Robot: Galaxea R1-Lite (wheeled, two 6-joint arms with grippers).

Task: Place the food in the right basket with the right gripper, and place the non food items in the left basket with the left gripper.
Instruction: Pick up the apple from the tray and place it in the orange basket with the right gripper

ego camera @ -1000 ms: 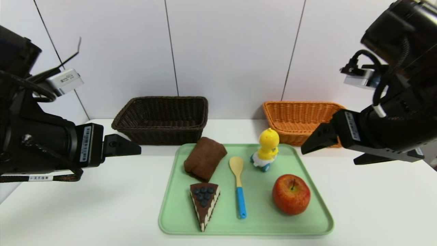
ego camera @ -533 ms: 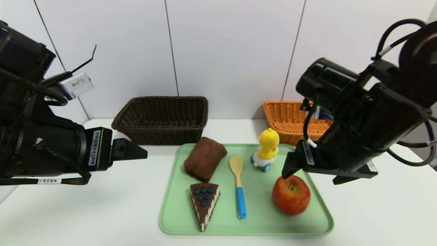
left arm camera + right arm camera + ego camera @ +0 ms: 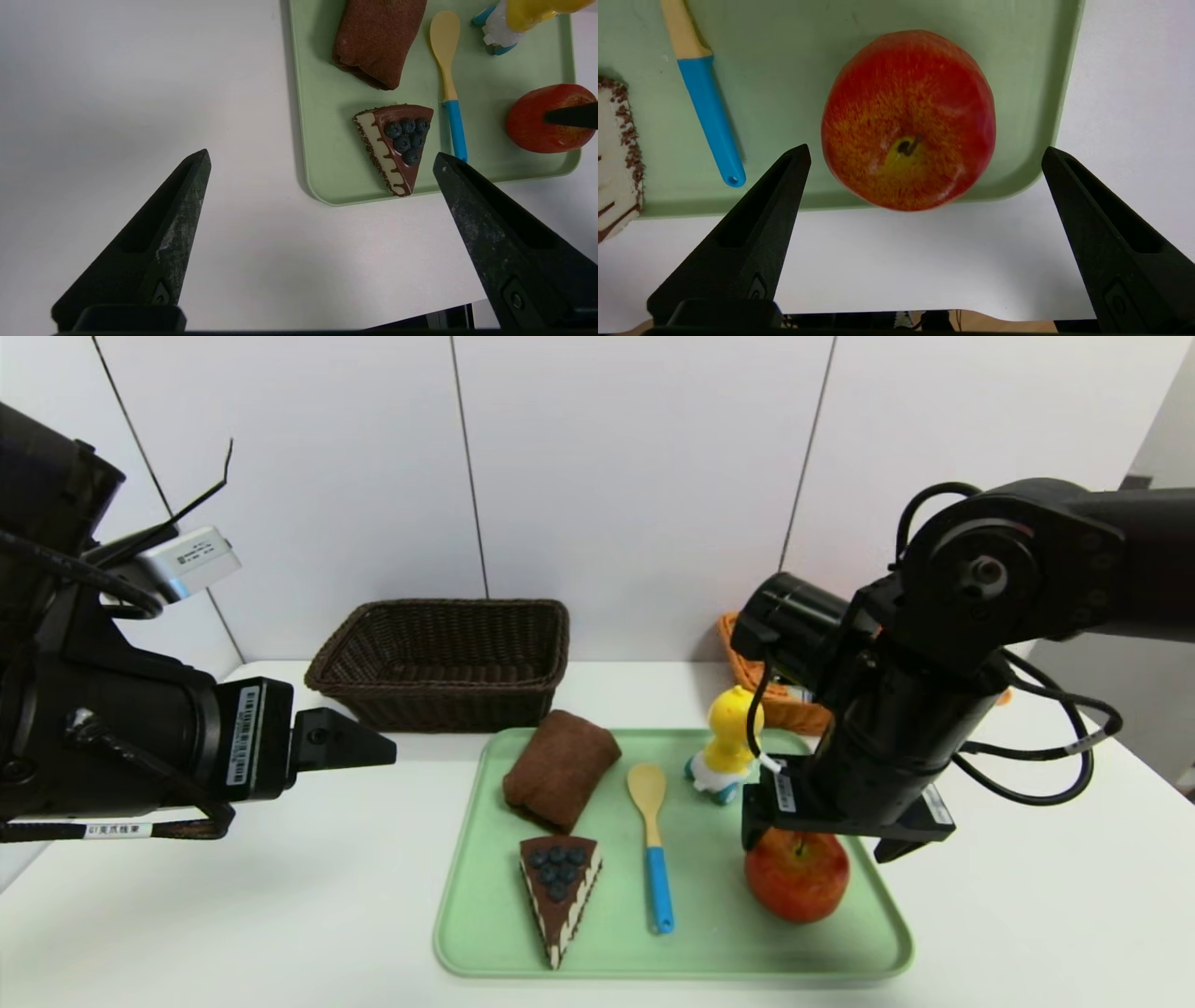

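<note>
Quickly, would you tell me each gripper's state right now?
Left gripper: open, empty, beside the tray.
Right gripper: open, empty, above the apple.

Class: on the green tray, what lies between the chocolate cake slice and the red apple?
The blue-handled wooden spoon, seen in the head view between cake slice and apple.

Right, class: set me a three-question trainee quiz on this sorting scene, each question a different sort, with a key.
1. True or false: the right gripper is shut on the apple.
2. Which lies between the cake slice and the apple on the tray? A) spoon B) duck toy C) brown cloth
3. Fill in: the left gripper hovers over the ___.

Key: 1 false; 2 A; 3 table.
</note>
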